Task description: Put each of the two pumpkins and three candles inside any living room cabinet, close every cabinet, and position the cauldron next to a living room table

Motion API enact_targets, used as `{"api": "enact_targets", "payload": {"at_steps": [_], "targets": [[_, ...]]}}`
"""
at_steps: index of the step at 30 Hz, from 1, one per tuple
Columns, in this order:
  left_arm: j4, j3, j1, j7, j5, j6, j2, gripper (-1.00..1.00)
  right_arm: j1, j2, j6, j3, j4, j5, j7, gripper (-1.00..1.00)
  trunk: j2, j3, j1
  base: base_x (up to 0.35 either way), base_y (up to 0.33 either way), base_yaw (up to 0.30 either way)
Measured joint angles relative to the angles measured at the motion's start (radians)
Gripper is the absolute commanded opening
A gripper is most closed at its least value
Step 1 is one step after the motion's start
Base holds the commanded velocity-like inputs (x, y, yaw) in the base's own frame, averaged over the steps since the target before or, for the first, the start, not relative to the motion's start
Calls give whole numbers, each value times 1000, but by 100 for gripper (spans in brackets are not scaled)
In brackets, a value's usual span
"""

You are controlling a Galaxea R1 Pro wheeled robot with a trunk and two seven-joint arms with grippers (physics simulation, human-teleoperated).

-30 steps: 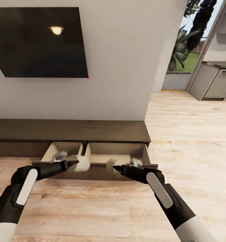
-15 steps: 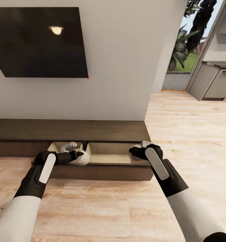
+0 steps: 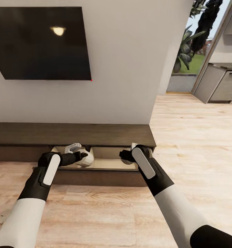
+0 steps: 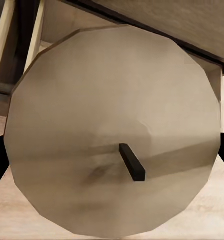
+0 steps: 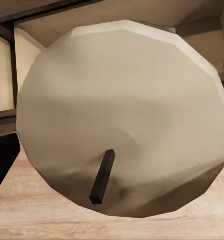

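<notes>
The cabinet [image 3: 95, 135] is a long, low, dark-brown wooden unit standing against the white wall, with a dark screen [image 3: 43, 43] hung on the wall above its left part. Its right-hand pull-out front [image 3: 98, 177] stands open toward the robot, and the pale beige inside shows as two compartments, left and right, parted by a thin divider.

Both arms reach forward into this open drawer. The left hand [image 3: 84, 157] is over the left compartment, close to the divider, and is closed around a pale, cream-coloured candle [image 3: 88, 159]. In the left wrist view the candle's round end [image 4: 112, 135] faces the camera, with a short dark wick [image 4: 132, 162] standing out of it and the dark edge of the cabinet top just behind.

The right hand [image 3: 124, 156] is over the right compartment, near its right end, and it grips a second candle [image 3: 127, 159] of the same pale colour; most of it is hidden behind the black wrist in the head view. In the right wrist view this candle's rounded end [image 5: 124, 117] is close to the camera, its dark wick [image 5: 102, 177] leaning out, with the beige drawer wall and the dark cabinet edge behind it. Whether either candle touches the drawer floor cannot be told.

The floor [image 3: 105, 213] is light wood planking. Far to the right, past the wall's corner, stand grey kitchen units [image 3: 221, 84] and a window with green plants [image 3: 190, 44] outside.
</notes>
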Motion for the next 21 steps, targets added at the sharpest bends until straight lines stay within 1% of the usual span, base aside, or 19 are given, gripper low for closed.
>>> {"api": "enact_targets", "payload": {"at_steps": [2,5,8,14,17,21], "targets": [[-1,-21,0,0,0,0,0,-100,0,0,-1,2,15,4,1,-100,0,0,0,38,25,0],[-1,-31,0,0,-1,0,1,-100,0,0,-1,3,22,10,0,-100,0,0,0,119,70,0],[0,-35,0,0,-4,0,1,-100,0,0,1,4,17,11,1,-100,0,0,0,165,105,0],[0,-41,0,-1,0,0,3,-100,0,-2,2,3,15,12,1,-100,0,0,0,83,36,0],[2,-43,0,-2,-1,0,3,-100,0,-3,2,3,15,10,-2,-100,0,0,0,236,114,-16],[9,-45,0,-3,-1,0,1,-100,0,-2,-1,3,25,9,-2,-100,0,0,0,287,123,-175]]}}
